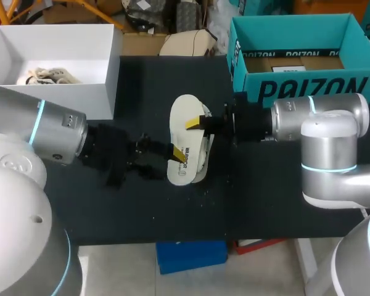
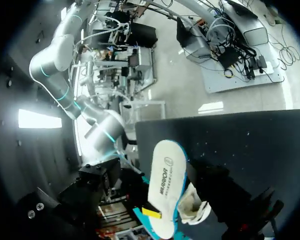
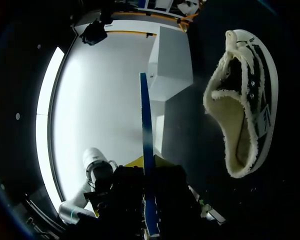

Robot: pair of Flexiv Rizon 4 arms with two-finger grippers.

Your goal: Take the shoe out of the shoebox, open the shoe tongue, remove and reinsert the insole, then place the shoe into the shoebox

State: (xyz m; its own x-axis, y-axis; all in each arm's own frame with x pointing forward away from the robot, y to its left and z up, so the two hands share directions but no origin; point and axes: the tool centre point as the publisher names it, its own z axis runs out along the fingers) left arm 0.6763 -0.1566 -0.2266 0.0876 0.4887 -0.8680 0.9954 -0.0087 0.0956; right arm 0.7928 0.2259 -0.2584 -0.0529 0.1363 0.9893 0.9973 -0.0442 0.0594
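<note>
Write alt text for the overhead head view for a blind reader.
The right gripper grips a white insole above a shoe on the black table; a white box and teal box stand behind.

— What is the insole (image 2: 165, 185) like?
— Smooth and matt white on top, with a blue layer underneath that looks like foam.
— And the shoe (image 3: 245, 100)?
— The outside looks like woven cloth. The cream lining is fleecy and rough, and the white rim is smooth and rubbery.
— The surface (image 1: 142, 209)?
— Black and matt, flecked with pale lint.
— The boxes?
— The white box (image 1: 92, 95) is smooth matt card. The teal box (image 1: 308, 78) is card too, with raw brown cardboard inside.
— The arms?
— The left arm (image 1: 55, 132) and right arm (image 1: 330, 117) have silvery shells with a satin sheen.
</note>
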